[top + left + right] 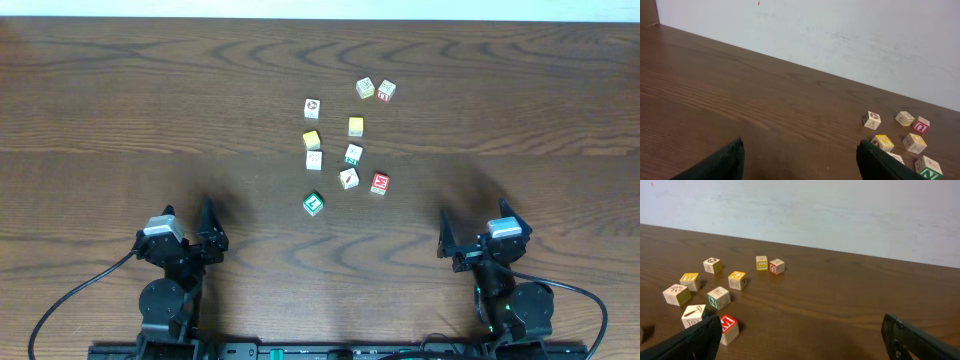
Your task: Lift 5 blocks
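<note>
We have the left gripper (187, 218) and right gripper (473, 218) at six o'clock, jaws apart and empty, seemingly ready to reach. The blocks (354, 154) lie scattered toward twelve o'clock, none lifted.

Ten small lettered wooden cubes (314, 159) lay loosely clustered around the middle of the dark wood-grain table (120, 100), a green-faced block (313, 204) and a red-faced block (379, 183) closest to its near edge.
</note>
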`<state>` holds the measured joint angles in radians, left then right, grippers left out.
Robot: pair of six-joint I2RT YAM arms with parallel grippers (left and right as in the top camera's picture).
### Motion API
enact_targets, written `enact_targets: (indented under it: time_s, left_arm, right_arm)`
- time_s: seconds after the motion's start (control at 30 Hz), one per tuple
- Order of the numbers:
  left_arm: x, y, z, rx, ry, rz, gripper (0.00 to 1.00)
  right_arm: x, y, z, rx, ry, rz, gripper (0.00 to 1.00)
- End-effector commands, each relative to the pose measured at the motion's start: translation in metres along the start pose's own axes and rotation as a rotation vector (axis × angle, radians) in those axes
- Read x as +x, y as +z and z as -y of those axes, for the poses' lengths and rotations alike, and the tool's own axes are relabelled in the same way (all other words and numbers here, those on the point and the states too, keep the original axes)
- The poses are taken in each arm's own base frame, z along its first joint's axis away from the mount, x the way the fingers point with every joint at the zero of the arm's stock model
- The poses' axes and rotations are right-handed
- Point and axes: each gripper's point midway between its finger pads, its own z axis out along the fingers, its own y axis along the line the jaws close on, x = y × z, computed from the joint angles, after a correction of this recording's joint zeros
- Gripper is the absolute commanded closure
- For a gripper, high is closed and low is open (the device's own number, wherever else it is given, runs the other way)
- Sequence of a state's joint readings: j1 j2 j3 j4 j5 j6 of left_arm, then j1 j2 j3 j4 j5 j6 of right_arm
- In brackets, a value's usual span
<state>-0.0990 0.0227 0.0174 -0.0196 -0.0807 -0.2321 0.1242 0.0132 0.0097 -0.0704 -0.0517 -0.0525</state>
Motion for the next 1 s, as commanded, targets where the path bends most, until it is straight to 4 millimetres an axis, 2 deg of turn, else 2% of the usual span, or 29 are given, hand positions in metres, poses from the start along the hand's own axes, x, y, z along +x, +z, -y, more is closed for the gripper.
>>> enact_targets:
  time_s: [0.0, 0.57, 0.67, 0.77, 0.87, 0.97]
  left_arm:
    - [0.017, 0.001, -0.008, -0.034, 0.011, -0.055, 0.28]
    - [0.017, 0.001, -0.008, -0.034, 0.011, -0.055, 0.28]
    - [0.017, 0.001, -0.008, -0.034, 0.011, -0.055, 0.27]
    - [0.017, 0.001, -0.008, -0.034, 0.011, -0.055, 0.28]
    - [0.017, 0.001, -0.008, -0.034, 0.011, -0.055, 0.28]
    - [0.017, 0.001, -0.008, -0.034, 0.011, -0.055, 0.28]
  right_arm:
    - [0.002, 0.000, -0.001, -0.003, -0.009, -0.006, 0.01]
    - [0.002, 0.000, -0.001, -0.003, -0.008, -0.006, 0.01]
    - [0.002, 0.000, -0.002, -0.009, 0.049, -0.006, 0.01]
    - [0.001, 0.000, -0.009, -0.049, 0.059, -0.001, 0.01]
    - [-0.006, -0.002, -0.025, -0.142, 0.057, 0.016, 0.01]
    - [-0.014, -0.004, -0.029, -0.168, 0.055, 0.031, 0.01]
